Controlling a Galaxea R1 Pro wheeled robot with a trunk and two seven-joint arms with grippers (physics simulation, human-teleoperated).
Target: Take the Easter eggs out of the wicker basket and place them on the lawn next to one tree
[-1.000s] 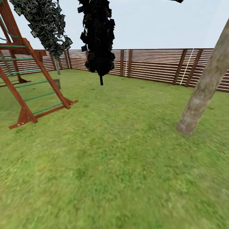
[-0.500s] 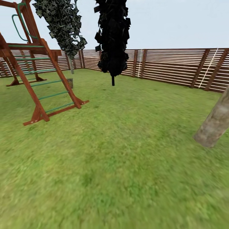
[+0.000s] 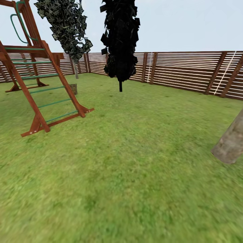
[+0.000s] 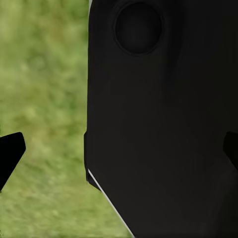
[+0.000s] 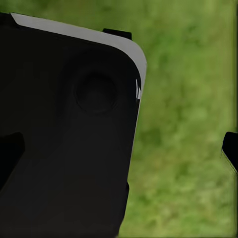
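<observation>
Far off on the lawn (image 3: pixel 135 162), a small grey-brown wicker basket (image 3: pixel 73 89) stands behind the ladder, close to the thin pale trunk of a tree (image 3: pixel 76 71) with mottled dark leaves. The Easter eggs are hidden at this distance. A thick pale trunk (image 3: pixel 231 145) of another tree leans in at the right edge. In the left wrist view, my left gripper (image 4: pixel 119 151) is open, its black fingertips (image 4: pixel 11 152) far apart over grass. My right gripper (image 5: pixel 119 153) is open too, one fingertip (image 5: pixel 231 150) at the picture's edge.
A brown wooden climbing frame (image 3: pixel 37 84) with green rungs stands at the left. A nearly black tree (image 3: pixel 120 40) on a thin trunk stands mid-distance. A slatted brown fence (image 3: pixel 182 69) bounds the garden. A black part of my body (image 4: pixel 158 119) fills much of both wrist views.
The whole head picture has shifted right, so the camera has turned left. The thick trunk has slid to the right edge and looks closer. Nothing on the lawn has moved.
</observation>
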